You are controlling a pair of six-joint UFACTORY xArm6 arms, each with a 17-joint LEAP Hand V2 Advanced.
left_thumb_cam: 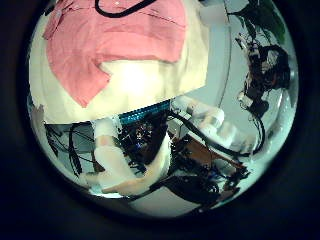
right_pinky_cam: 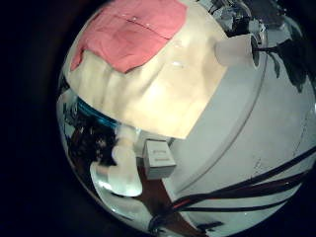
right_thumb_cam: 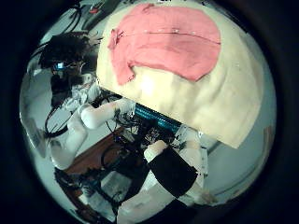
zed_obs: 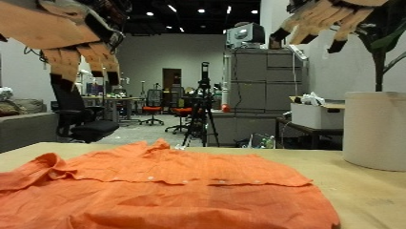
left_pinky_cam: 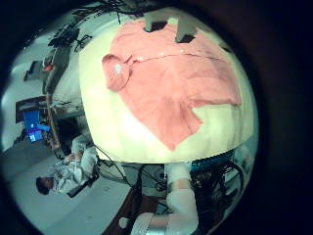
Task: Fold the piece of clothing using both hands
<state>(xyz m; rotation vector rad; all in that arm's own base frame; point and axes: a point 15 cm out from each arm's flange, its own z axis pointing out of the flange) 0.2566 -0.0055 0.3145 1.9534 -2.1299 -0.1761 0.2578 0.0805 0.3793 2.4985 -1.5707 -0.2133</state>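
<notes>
On cream table (zed_obs: 368,186) | orange shirt (zed_obs: 165,186) spread flat | left hand (zed_obs: 70,33), right hand (zed_obs: 324,19) released above

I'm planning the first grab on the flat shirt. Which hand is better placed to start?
Probably the left hand: it hangs lower, over the collar end of the orange shirt, fingers relaxed. The right hand sits higher, beyond the shirt's other edge. Neither touches the cloth yet.

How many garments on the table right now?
1: a single salmon-pink button-up shirt lies spread flat on the tan table, collar toward the left hand. The right hand hangs above too. Nothing else seems hidden.
</notes>
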